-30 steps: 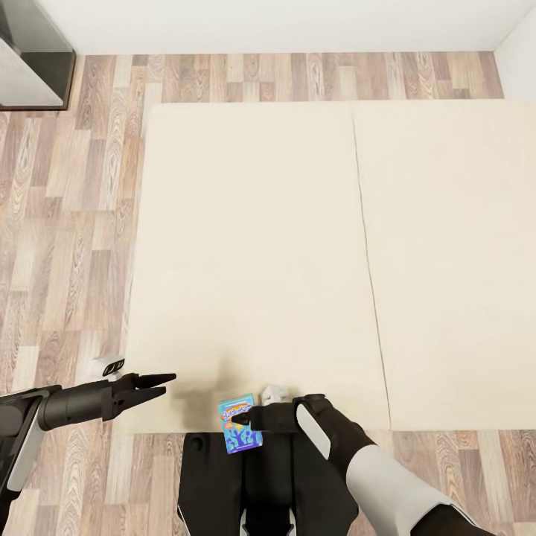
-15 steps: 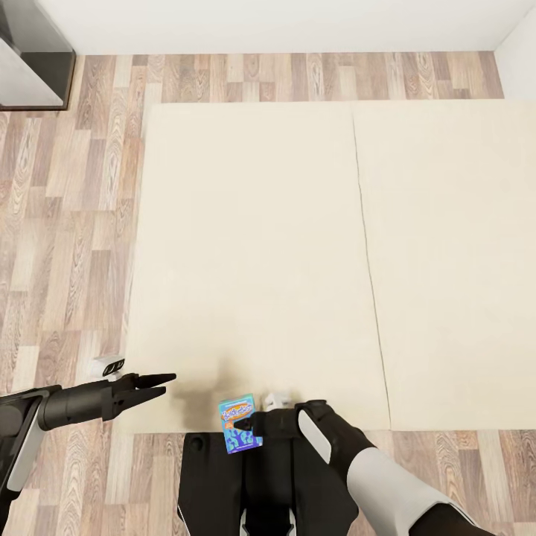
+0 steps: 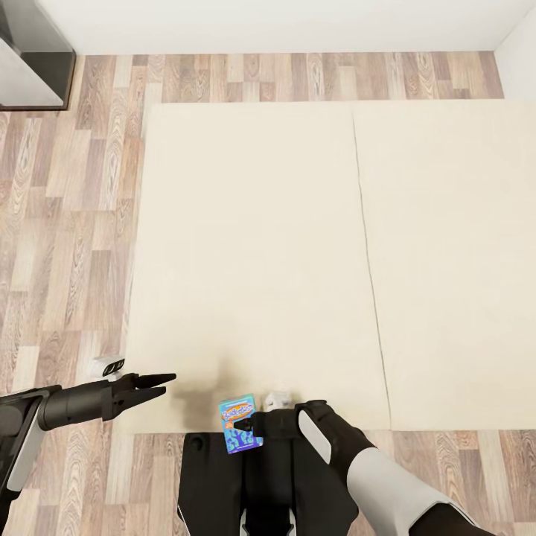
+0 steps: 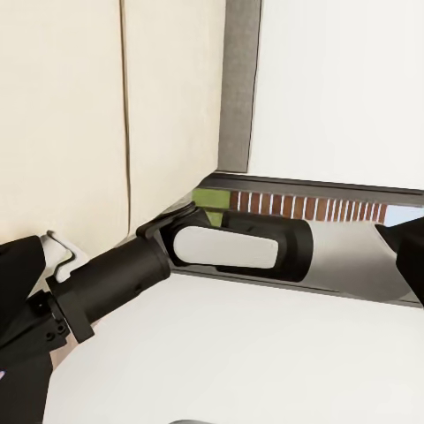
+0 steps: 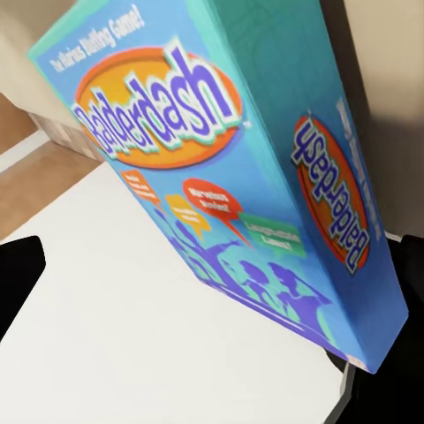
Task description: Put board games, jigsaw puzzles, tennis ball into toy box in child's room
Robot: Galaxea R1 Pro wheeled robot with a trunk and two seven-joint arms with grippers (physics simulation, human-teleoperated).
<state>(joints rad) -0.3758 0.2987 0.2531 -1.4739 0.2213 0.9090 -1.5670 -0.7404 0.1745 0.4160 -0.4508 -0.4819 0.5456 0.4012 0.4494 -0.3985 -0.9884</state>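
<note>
1. head view: a wide cream bed [image 3: 253,253] takes up most of the middle, a seam running down it right of centre; wood floor [image 3: 67,208] lies to its left and along the far side, with a dark cabinet [image 3: 33,52] at the far left corner and a white wall [image 3: 283,22] behind; the right gripper [image 3: 244,426] reaches in from the lower right on a black and white arm, its fingers clamped on the board game [image 3: 240,424], a blue box standing upright at the near edge of the bed, just above the robot's dark trunk [image 3: 253,484]; the left gripper [image 3: 158,385] points right over the near left corner of the bed, fingers spread apart with nothing between them, apart from the box.

2. left wrist view: the robot's right arm [image 4: 221,252] crosses the picture, black with a white panel; cream bed surface [image 4: 62,115] and a white wall [image 4: 344,88] lie beyond it; whether this gripper's fingers are parted or closed i cannot tell from here.

3. right wrist view: the board game [image 5: 238,168] is very close, tilted, its blue face reading "balderdash" in an orange oval, the same word on its side; a dark finger [image 5: 18,274] shows at one edge, a dark shape at the opposite corner by the box's edge; a white surface [image 5: 150,353] lies beneath.
</note>
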